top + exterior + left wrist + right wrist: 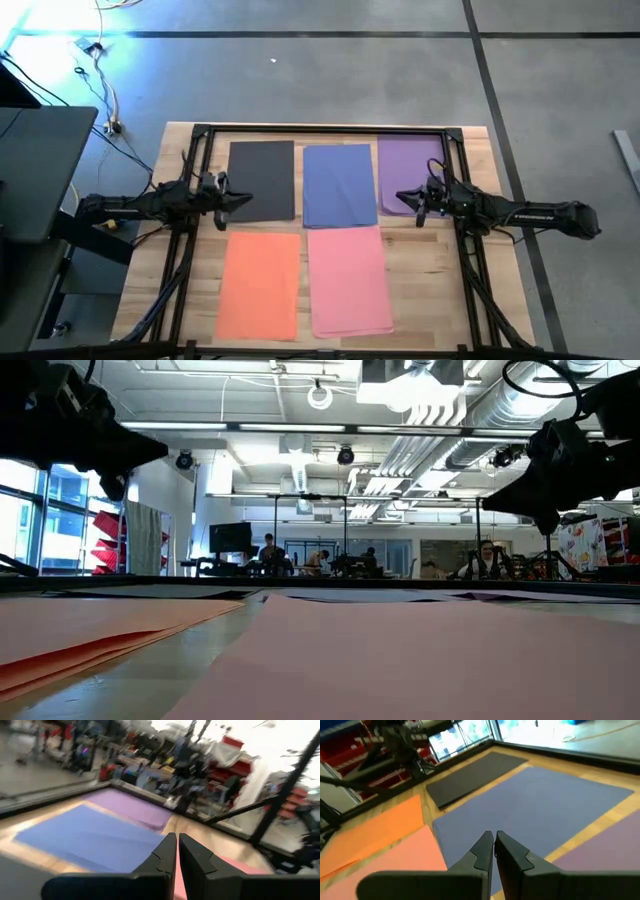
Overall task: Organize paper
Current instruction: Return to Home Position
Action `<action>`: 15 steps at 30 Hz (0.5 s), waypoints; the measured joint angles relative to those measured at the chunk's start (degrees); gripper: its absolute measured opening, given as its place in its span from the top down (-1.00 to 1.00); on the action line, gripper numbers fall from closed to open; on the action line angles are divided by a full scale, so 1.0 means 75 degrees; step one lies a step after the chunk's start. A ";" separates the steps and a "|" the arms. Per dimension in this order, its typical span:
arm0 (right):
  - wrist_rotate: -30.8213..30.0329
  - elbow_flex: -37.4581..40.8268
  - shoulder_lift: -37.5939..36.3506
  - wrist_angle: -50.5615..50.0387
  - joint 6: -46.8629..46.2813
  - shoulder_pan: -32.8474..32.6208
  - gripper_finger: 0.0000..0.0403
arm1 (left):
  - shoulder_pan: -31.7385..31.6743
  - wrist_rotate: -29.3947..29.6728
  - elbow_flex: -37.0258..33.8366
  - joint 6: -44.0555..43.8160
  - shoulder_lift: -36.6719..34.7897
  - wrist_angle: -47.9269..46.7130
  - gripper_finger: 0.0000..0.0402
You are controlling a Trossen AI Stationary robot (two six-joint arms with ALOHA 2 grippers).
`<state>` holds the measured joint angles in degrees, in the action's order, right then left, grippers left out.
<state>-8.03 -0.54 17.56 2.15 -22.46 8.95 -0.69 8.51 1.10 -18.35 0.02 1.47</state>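
Left tool point(238, 203) and right tool point(402, 196) both closed, empty; purple sheet point(405, 160) partly hidden beneath the right arm point(530, 212).

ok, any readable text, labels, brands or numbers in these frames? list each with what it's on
No text can be read.
right arm, left arm: pale marks along the link, too small to read.
dark grey sheet, blue sheet, purple sheet, orange sheet, pink sheet: plain, no print.
background room: any signs too blurred.
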 joint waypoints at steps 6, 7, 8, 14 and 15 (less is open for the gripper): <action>0.0014 -0.0003 0.0007 -0.0011 0.0003 0.0000 0.98 | -0.0015 0.0005 -0.0020 0.0662 0.0322 -0.0055 1.00; 0.0014 -0.0003 0.0012 -0.0011 0.0001 0.0000 0.98 | -0.0015 0.0015 -0.0020 0.0667 0.0363 -0.0052 1.00; 0.0014 -0.0003 0.0012 -0.0011 0.0000 0.0000 0.98 | -0.0015 0.0014 -0.0020 0.0667 0.0405 -0.0054 1.00; 0.0011 -0.0004 0.0002 -0.0022 0.0000 -0.0017 0.98 | -0.0015 0.0020 -0.0020 0.0670 0.0543 -0.0052 1.00; -0.0022 -0.0006 -0.0020 -0.0026 0.0000 -0.0100 0.98 | -0.0015 0.0017 -0.0020 0.0673 0.0547 -0.0052 1.00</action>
<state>-8.19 -0.58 17.41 1.96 -22.46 8.20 -0.80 8.64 0.95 -13.30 4.12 1.08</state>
